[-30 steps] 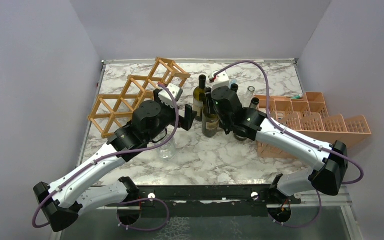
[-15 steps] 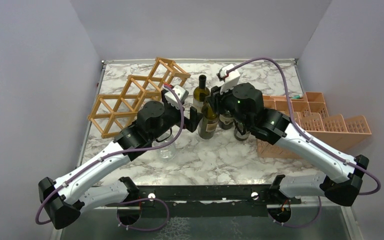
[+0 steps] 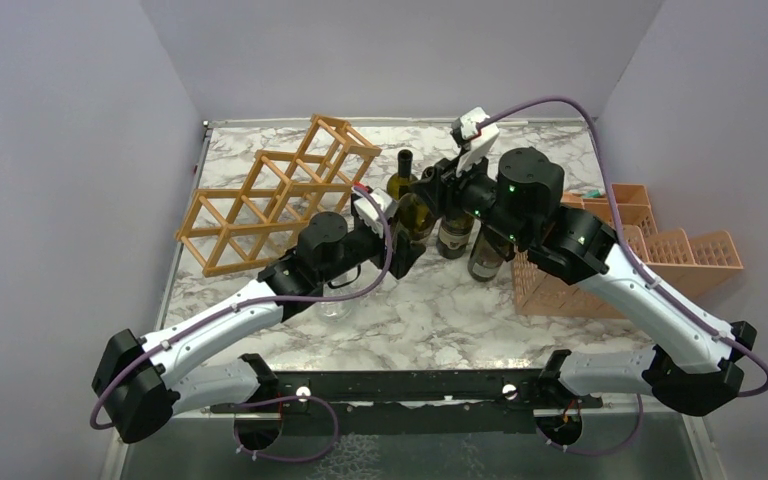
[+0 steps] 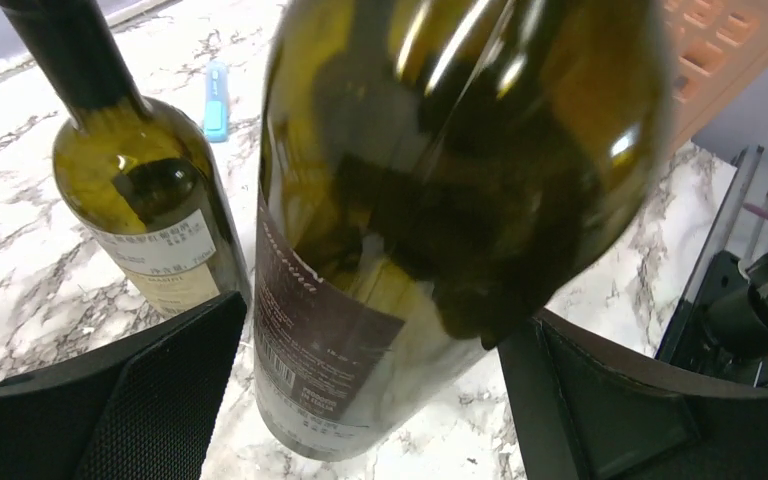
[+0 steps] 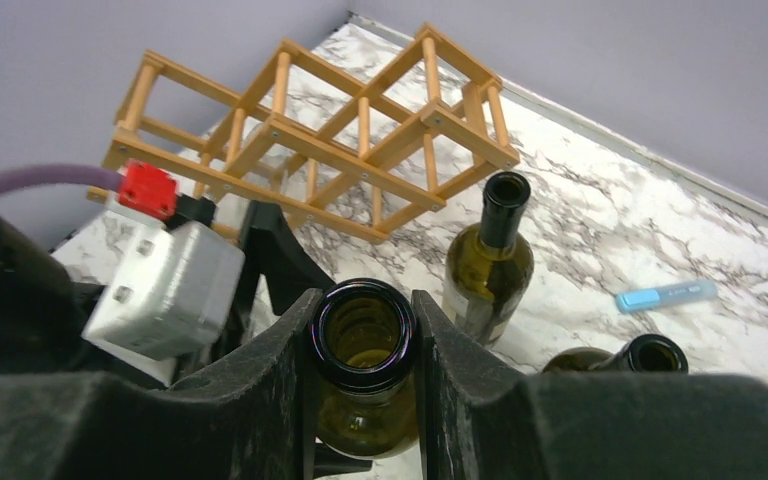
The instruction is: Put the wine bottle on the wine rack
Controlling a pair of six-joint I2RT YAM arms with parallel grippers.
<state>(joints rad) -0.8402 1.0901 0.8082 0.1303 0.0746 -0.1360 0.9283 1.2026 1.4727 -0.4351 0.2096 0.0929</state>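
One wine bottle (image 4: 440,200), tilted: right gripper (image 5: 363,350) clamped on neck; left gripper (image 4: 370,390) spread wide, bottle body between jaws. Wine rack (image 5: 363,130) ahead-left of right gripper.

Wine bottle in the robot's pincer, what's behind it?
From the left wrist view, another green bottle stands behind the wine bottle and a small blue thing lies on the table. The wine bottle hides whatever is straight behind.
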